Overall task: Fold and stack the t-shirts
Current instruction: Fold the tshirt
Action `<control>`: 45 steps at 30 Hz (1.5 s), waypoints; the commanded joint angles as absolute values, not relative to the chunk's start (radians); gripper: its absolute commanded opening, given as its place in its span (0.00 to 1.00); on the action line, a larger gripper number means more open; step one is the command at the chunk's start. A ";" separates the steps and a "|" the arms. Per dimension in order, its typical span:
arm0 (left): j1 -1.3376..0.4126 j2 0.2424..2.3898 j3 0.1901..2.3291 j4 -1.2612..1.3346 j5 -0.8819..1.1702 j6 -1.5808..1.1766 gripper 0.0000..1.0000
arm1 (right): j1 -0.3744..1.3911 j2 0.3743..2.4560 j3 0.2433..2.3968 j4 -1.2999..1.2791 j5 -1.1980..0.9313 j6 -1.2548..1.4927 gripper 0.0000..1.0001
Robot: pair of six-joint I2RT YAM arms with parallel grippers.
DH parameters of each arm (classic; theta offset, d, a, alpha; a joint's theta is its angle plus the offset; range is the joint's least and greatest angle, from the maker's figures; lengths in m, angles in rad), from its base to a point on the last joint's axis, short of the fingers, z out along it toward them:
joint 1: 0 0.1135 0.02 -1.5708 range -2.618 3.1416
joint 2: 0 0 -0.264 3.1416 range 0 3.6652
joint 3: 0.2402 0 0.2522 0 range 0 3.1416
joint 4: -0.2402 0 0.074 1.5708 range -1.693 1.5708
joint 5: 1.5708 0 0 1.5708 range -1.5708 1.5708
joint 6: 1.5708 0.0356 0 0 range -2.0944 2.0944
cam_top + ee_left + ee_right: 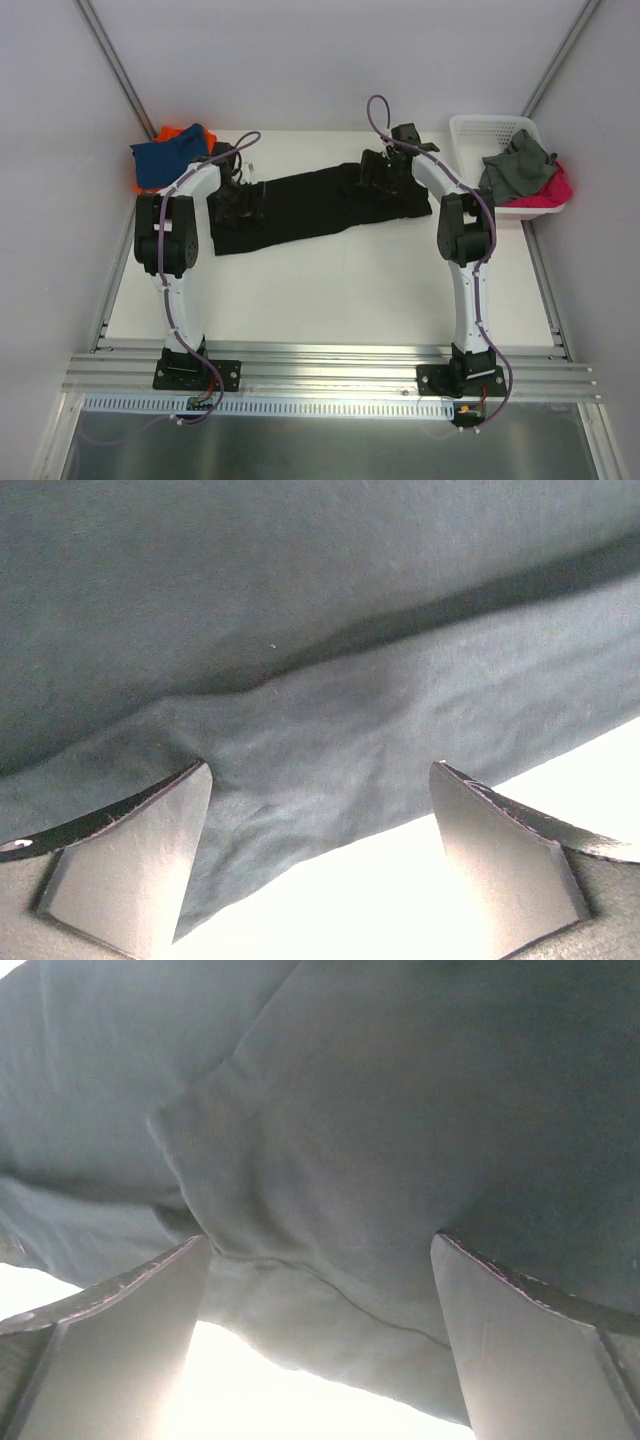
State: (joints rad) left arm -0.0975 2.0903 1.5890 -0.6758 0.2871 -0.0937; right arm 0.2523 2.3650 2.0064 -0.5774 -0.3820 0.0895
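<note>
A white tabletop (pixel 330 290) carries a long black cloth t-shirt (pixel 310 205), lying crumpled from the left jaws across to the right jaws. Only the overhead view shows a white slotted plastic basket (pixel 470 128) to the right of the right jaws, holding a grey garment (pixel 518 165) over a pink one (pixel 555 190). It also shows a blue tee (pixel 170 155) on an orange tee (pixel 170 131), beyond and left of the left jaws. Only the wrist views show both pairs of jaws spread wide, with the black fabric lying between them.
</note>
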 commanded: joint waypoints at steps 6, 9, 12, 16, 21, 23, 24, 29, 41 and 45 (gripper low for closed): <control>-0.144 1.896 1.315 -0.762 0.459 -0.153 0.89 | 0.239 2.436 2.163 -0.580 -0.396 0.109 0.97; -0.173 1.846 1.237 -0.762 0.456 -0.150 0.89 | 0.242 2.467 2.209 -0.568 -0.394 0.118 0.97; -0.196 1.792 1.163 -0.761 0.454 -0.153 0.89 | 0.252 2.496 2.250 -0.555 -0.391 0.126 0.97; -0.268 1.721 1.105 -0.756 0.430 -0.150 0.90 | 0.268 2.523 2.289 -0.535 -0.396 0.146 0.97; -0.345 1.663 1.098 -0.756 0.373 -0.130 0.91 | 0.293 2.528 2.316 -0.523 -0.414 0.150 0.97; -0.359 1.614 1.124 -0.758 0.347 -0.114 0.93 | 0.298 2.504 2.325 -0.519 -0.423 0.131 0.97; -0.359 1.599 1.137 -0.756 0.304 -0.104 0.95 | 0.296 2.485 2.329 -0.517 -0.422 0.124 0.97; -0.357 1.566 1.235 -0.756 0.186 -0.045 0.99 | 0.293 2.344 2.315 -0.518 -0.370 0.097 0.97; -0.302 1.759 1.405 -0.753 0.159 0.003 0.99 | 0.305 2.169 2.066 -0.541 -0.405 0.117 0.97; -0.270 1.815 1.420 -0.752 0.170 -0.026 0.99 | 0.310 2.180 2.008 -0.549 -0.410 0.124 0.97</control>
State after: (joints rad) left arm -0.2924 1.7916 1.3834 -0.7334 0.1699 -0.0154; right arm 0.2955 2.1838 2.0521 -0.5289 -0.3866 0.1154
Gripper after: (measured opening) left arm 0.990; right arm 0.969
